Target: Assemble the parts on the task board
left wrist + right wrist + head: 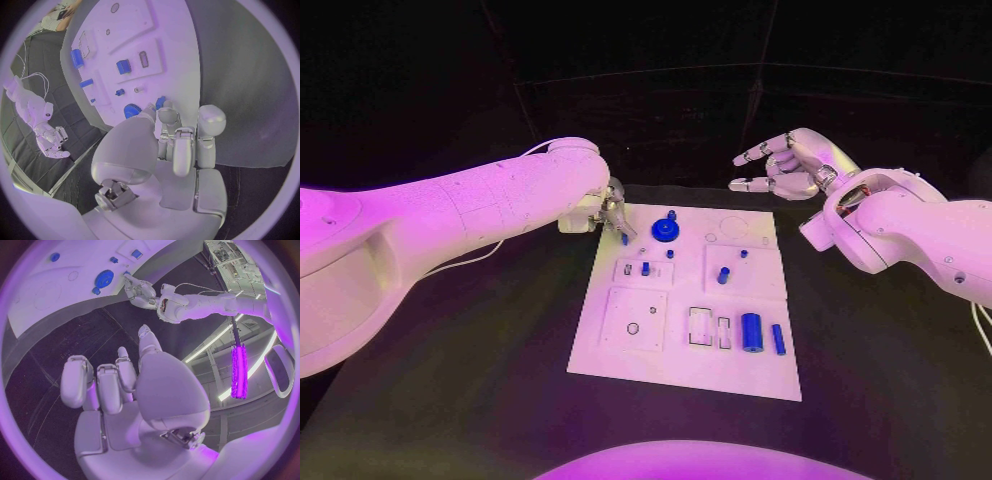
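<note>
The white task board [678,350] lies in the middle of the black table. A blue gear [665,230] sits near its far edge, also seen in the left wrist view [131,110] and the right wrist view [104,278], with a small blue peg [672,214] just beyond it. My left hand [606,214] hovers at the board's far left corner. Its fingertips [166,116] reach a small blue part [160,102], but the grasp is hidden. My right hand [783,166] is raised beyond the far right corner, fingers apart, holding nothing.
More blue parts lie on the board: a short one [724,275] mid-board, and a thick cylinder [751,332] with a slim bar [777,338] near the front right. Raised plates [635,320] take up the left side. Black table surrounds the board.
</note>
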### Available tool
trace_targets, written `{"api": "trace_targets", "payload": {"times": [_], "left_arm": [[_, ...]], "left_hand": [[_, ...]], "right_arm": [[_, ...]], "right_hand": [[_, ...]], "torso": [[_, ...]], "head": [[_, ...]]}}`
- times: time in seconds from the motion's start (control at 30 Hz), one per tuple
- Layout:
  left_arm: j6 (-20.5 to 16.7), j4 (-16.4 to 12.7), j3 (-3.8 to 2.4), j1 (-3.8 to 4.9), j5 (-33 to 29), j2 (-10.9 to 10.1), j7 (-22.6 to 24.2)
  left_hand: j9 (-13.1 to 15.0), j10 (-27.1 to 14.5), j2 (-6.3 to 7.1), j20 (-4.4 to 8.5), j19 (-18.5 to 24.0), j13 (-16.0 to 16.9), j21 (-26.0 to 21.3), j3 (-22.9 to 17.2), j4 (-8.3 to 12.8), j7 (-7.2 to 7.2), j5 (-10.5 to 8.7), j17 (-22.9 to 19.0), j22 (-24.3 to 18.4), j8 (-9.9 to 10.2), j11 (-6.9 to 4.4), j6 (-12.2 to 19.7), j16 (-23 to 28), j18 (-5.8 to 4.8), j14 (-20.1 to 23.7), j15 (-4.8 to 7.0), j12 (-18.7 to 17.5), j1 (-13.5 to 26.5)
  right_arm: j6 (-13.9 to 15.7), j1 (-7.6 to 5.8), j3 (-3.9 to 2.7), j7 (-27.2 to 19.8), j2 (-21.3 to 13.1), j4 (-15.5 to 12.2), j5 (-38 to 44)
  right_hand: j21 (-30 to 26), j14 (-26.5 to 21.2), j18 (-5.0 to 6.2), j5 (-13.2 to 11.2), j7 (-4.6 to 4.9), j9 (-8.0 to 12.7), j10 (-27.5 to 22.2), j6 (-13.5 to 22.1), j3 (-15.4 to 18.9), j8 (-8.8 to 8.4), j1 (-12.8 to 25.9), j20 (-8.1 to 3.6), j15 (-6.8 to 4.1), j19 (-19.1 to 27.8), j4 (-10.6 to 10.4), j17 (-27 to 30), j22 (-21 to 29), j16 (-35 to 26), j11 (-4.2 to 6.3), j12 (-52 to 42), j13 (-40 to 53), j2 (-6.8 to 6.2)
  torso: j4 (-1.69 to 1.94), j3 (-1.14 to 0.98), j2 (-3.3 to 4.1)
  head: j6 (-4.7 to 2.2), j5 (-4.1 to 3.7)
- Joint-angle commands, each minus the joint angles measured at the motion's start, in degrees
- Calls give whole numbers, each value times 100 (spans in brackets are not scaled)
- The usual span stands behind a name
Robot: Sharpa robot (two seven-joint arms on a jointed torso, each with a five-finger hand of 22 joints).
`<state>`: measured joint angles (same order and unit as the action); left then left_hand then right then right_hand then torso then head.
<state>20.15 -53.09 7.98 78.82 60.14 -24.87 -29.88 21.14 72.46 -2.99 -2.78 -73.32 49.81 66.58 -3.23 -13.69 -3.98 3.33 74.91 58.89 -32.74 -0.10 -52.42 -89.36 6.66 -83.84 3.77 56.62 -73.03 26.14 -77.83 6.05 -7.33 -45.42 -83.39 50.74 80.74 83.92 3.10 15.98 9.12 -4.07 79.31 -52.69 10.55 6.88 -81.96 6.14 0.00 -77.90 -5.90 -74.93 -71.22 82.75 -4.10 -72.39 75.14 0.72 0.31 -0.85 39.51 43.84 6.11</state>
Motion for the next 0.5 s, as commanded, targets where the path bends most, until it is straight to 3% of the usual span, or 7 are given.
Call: {"api": "trace_targets", "payload": {"times": [0.03, 0.2, 0.33, 0.4, 0.5], "left_arm": [[-20, -19, -1, 6, 37, -8, 41], [-209, -52, -1, 4, -76, -30, 49], [-288, -108, -1, 4, -292, -73, 40], [-324, -160, -2, 3, -379, -110, 28], [-370, -292, -4, 6, -542, -195, -19]], "left_hand": [[-18, -21, -74, 27, -18, -17, 12, -179, 115, 39, 43, 1407, 8, -22, -53, 15, -10, 33, -591, 26, 15, -223], [-77, -66, -223, 63, -7, -77, -7, -860, 518, 42, 59, 1398, 9, 10, -67, 117, -6, 36, -589, 54, -49, -782], [-81, -49, -85, 37, 1, -135, -21, -1430, 616, 1, 24, 1389, 20, -50, -47, 128, -1, 30, -587, 24, -82, -709], [-68, -28, 63, 34, 1, -160, -24, -1787, 642, -10, 13, 1390, 36, -111, -42, 147, -2, 37, -587, 11, -80, -544], [-45, -10, 154, 31, 3, -171, -34, -2034, 680, 6, -3, 1391, 40, -175, -45, 150, -2, 38, -587, 12, -69, -430]], "right_arm": [[-31, -13, -4, -30, 4, 0, -11], [-30, -13, -4, -28, 2, 0, -11], [-30, -13, -4, -28, -2, 1, -11], [-28, -13, -4, -23, -5, 4, -11], [-27, -13, -4, -14, -9, 13, -11]], "right_hand": [[-30, 309, 111, 41, -7, 1, -6, 7, 6, 18, -34, -7, -28, 14, 29, -157, -6, -31, 12, -28, 24, 40], [-33, 310, 111, 113, -7, 2, -11, 8, 7, 23, -81, -11, -31, 12, 53, -158, -4, -34, 14, -21, 15, 66], [-35, 311, 111, 190, -7, 4, -13, 10, 14, 26, -101, -13, -32, 11, 65, -158, -3, -36, 14, -20, 12, 78], [-36, 311, 111, 199, -7, 4, -13, 10, 15, 26, -102, -13, -32, 11, 66, -158, -2, -36, 14, -20, 12, 80], [-38, 309, 112, 205, -7, 4, -18, 10, 15, 27, -104, -13, -32, 14, 67, -149, 2, -42, 14, -13, 5, 81]], "torso": [[1, -1, 2], [0, -2, 3], [-3, 1, 0], [3, 2, 1], [12, 1, -5]], "head": [[6, -4], [24, -3], [33, -9], [31, -17], [50, -7]]}}
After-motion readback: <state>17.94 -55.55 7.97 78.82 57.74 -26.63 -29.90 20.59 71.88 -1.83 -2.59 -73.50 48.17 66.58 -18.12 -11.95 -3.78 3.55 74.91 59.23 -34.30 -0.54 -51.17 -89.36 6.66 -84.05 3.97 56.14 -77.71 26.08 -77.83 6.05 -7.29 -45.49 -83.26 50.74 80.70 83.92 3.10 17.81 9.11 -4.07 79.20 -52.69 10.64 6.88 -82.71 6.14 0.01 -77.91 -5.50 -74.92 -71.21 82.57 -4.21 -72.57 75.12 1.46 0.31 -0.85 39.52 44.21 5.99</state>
